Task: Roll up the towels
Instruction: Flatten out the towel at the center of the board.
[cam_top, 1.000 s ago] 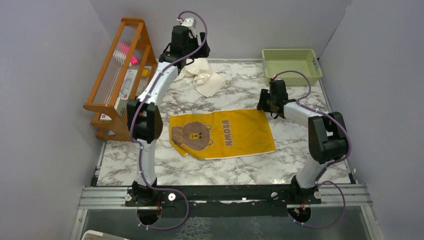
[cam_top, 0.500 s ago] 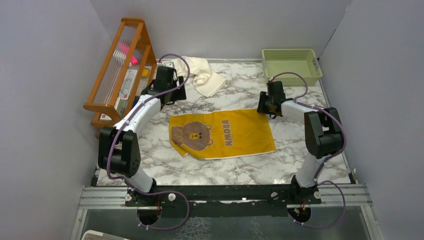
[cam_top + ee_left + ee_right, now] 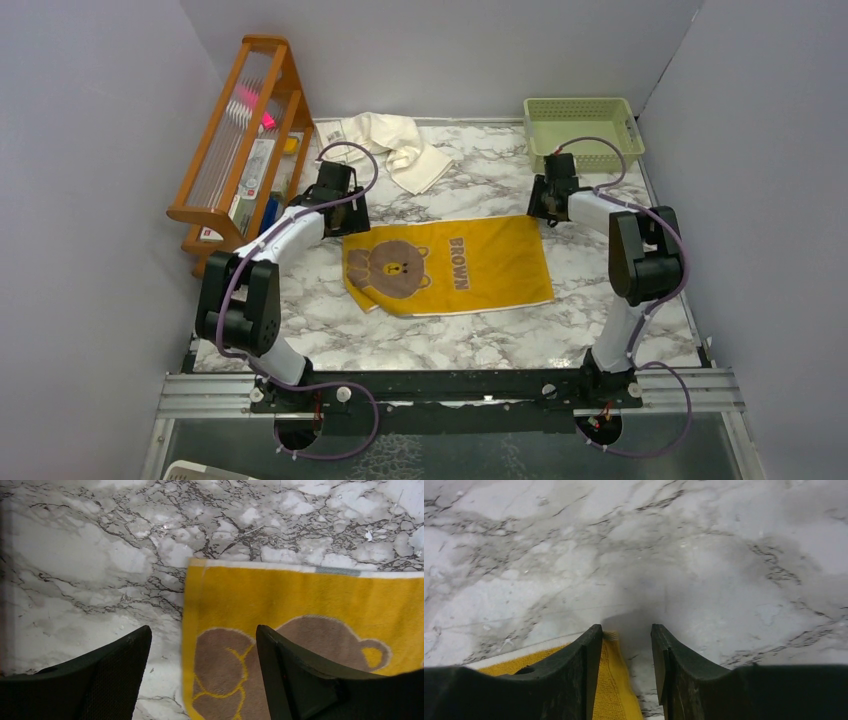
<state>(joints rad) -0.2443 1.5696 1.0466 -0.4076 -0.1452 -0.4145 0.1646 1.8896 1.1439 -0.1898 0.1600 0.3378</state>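
The yellow towel (image 3: 470,270) lies flat in the middle of the bench (image 3: 480,340), its long axis running left to right, with one arm at each far corner. The left fingers (image 3: 345,213), spread wide, straddle the far-left corner's edge. The right fingers (image 3: 550,212), narrowed to a slim gap and pinching nothing, bracket the far-right corner. The cream towel (image 3: 400,145) lies crumpled at the far edge, nearer the left arm.

Bare marble table (image 3: 470,340) open for passage on near side of yellow towel (image 3: 480,270); far side crowded by cream towel (image 3: 400,145), green basket (image 3: 583,128) far-right, wooden rack (image 3: 240,150) along left edge.
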